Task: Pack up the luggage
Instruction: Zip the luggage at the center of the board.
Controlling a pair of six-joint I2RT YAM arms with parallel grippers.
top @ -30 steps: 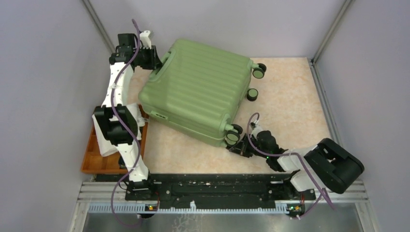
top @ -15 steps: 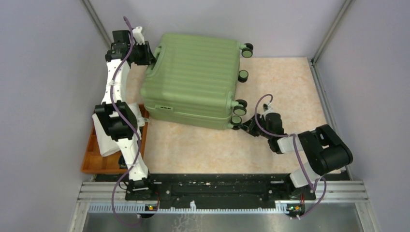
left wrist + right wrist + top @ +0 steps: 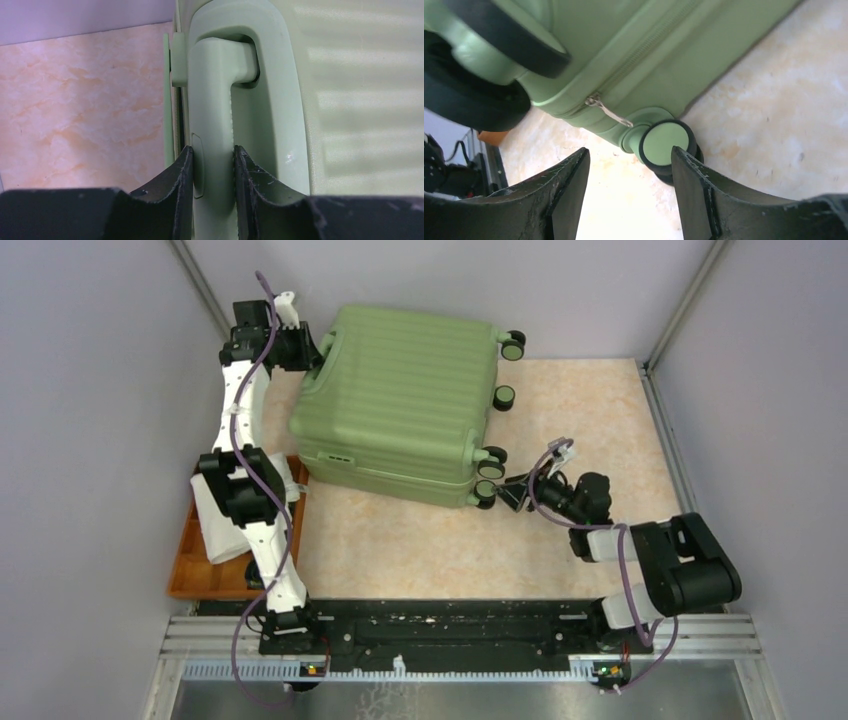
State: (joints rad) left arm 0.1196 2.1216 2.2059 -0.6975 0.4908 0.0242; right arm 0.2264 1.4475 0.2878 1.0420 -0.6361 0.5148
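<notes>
Top view: the luggage (image 3: pixel 400 400) lies flat and closed, ribbed shell up, on the pale marbled surface (image 3: pixel 590 420). It sits toward 11 o'clock of the surface, with its wheels (image 3: pixel 505 395) along its 3 o'clock side. The left jaws meet the luggage at its 10 o'clock corner. The right jaws sit low at its 4 o'clock corner, just beside the nearest wheels. An orange tray (image 3: pixel 190 580) holding something white rests at 8 o'clock, by the left arm.

Left wrist view: the left jaws are narrowed onto the handle (image 3: pixel 215 100), one finger pressed against each side of the bar. The bar runs toward 12 o'clock into its recess in the shell (image 3: pixel 360 100). Bare surface (image 3: pixel 85 100) shows at 9 o'clock.

Right wrist view: the right jaws stand well apart and hold nothing. A green-hubbed wheel (image 3: pixel 664 142) sits just beyond the finger on the 3 o'clock side. A metal zipper pull (image 3: pixel 609 111) hangs from the seam above it, and two larger wheels (image 3: pixel 479 100) fill 10 o'clock.
</notes>
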